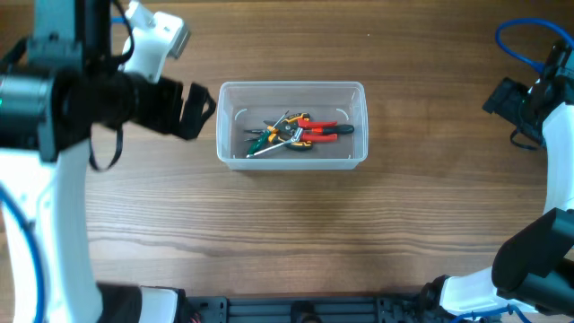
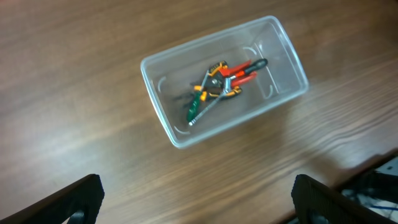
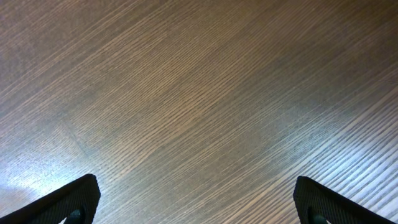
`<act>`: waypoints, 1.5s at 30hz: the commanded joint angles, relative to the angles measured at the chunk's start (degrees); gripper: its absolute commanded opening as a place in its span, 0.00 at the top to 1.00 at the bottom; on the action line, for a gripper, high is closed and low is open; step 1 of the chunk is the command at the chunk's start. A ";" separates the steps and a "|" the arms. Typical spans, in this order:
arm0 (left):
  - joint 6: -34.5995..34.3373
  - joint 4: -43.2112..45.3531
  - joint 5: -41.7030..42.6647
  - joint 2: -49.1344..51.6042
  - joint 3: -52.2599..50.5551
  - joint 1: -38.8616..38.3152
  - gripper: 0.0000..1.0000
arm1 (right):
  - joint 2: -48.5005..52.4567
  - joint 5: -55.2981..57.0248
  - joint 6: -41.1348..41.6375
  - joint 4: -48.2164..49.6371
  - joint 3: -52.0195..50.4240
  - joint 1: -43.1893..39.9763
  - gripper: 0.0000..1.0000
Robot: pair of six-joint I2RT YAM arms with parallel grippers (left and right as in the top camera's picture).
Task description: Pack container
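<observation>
Overhead shows the container (image 1: 291, 87) mid-table holding hand tools (image 1: 296, 132), left gripper (image 1: 193, 109) just beside its left end, right gripper (image 3: 198, 199) well apart; wrist views show both pincers spread wide, the right over table (image 3: 199, 93).

So the desk (image 1: 359, 233) is showing off a brown wood-grain top, with the grain running left to right in the overhead view and some light glaring off it in the right wrist view. Sitting directly on it is the container (image 1: 292, 85), clear plastic with rounded corners. It's resting flat around the middle, a bit toward the top of the overhead view, with its long side lying along the grain.
</observation>
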 commanded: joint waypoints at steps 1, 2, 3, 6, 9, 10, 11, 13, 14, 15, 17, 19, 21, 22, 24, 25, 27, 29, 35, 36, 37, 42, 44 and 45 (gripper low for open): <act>-3.67 -0.13 0.83 -7.61 -8.28 0.20 0.00 | 0.00 -0.07 0.68 0.07 -0.33 0.17 0.00; -3.65 -0.13 0.81 -9.66 -10.99 0.20 0.00 | 0.00 -0.07 0.63 0.07 -0.33 0.17 0.00; -3.65 -0.11 0.81 -11.91 -13.94 0.20 0.00 | 0.00 -0.07 0.63 0.07 -0.33 0.17 0.00; -4.26 0.61 0.85 -19.54 -23.21 0.22 0.00 | 0.00 -0.07 0.66 0.07 -0.33 0.17 0.00; -8.39 5.16 2.64 -29.42 -32.39 0.22 0.00 | 0.00 -0.07 0.66 0.04 -0.33 0.17 0.00; -9.49 6.80 3.78 -32.68 -34.64 0.22 0.00 | 0.00 -0.07 0.68 0.04 -0.33 0.17 0.00; -11.76 9.57 5.33 -37.73 -37.57 0.22 0.00 | 0.00 -0.07 0.66 0.04 -0.33 0.17 0.00; -15.96 13.73 7.30 -44.52 -40.81 0.22 0.00 | 0.00 -0.07 0.66 0.07 -0.33 0.17 0.00; -17.25 14.93 7.48 -46.93 -41.77 0.22 0.00 | 0.00 -0.07 0.66 0.07 -0.33 0.17 0.00; -18.91 16.37 7.43 -50.82 -43.21 0.22 0.00 | 0.00 -0.07 0.66 0.07 -0.33 0.17 0.00; -20.04 17.44 7.15 -56.19 -45.11 0.22 0.00 | 0.00 -0.07 0.68 0.04 -0.33 0.17 0.00; -21.68 17.79 5.97 -60.37 -46.77 0.22 0.00 | 0.00 -0.07 0.63 0.04 -0.33 0.17 0.00; -22.03 17.68 5.75 -63.58 -48.13 0.20 0.00 | 0.00 -0.07 0.66 0.07 -0.33 0.17 0.00; -22.73 17.64 5.73 -64.37 -48.41 0.22 0.00 | 0.00 -0.07 0.63 0.04 -0.33 0.17 0.00; -25.97 17.55 5.73 -65.79 -48.61 0.20 0.00 | 0.00 -0.07 0.66 0.07 -0.33 0.17 0.00; -27.54 17.44 5.73 -66.20 -48.61 0.20 0.00 | 0.00 -0.07 0.66 0.07 -0.33 0.17 0.00; -31.30 17.07 5.95 -66.34 -48.61 0.22 0.00 | 0.00 -0.07 0.68 0.07 -0.33 0.17 0.00; -33.68 15.87 6.16 -66.31 -48.61 0.20 0.00 | 0.00 -0.07 0.66 0.07 -0.33 0.17 0.00; -33.64 9.88 6.12 -66.31 -48.61 0.20 0.00 | 0.00 -0.07 0.66 0.07 -0.33 0.17 0.00; -33.59 10.21 6.08 -66.31 -48.61 0.20 0.00 | 0.00 -0.07 0.66 0.07 -0.33 0.17 0.00; -33.62 10.67 5.66 -66.31 -48.61 0.20 0.00 | 0.00 -0.07 0.63 0.04 -0.33 0.17 0.00; -27.39 14.27 5.68 -66.31 -48.63 0.22 0.00 | 0.00 -0.07 0.66 0.07 -0.33 0.17 0.00; -21.46 15.78 5.68 -66.31 -48.83 0.22 0.00 | 0.00 -0.07 0.66 0.07 -0.33 0.17 0.00; -18.69 16.22 5.64 -66.31 -49.07 0.22 0.00 | 0.00 -0.07 0.66 0.07 -0.33 0.17 0.00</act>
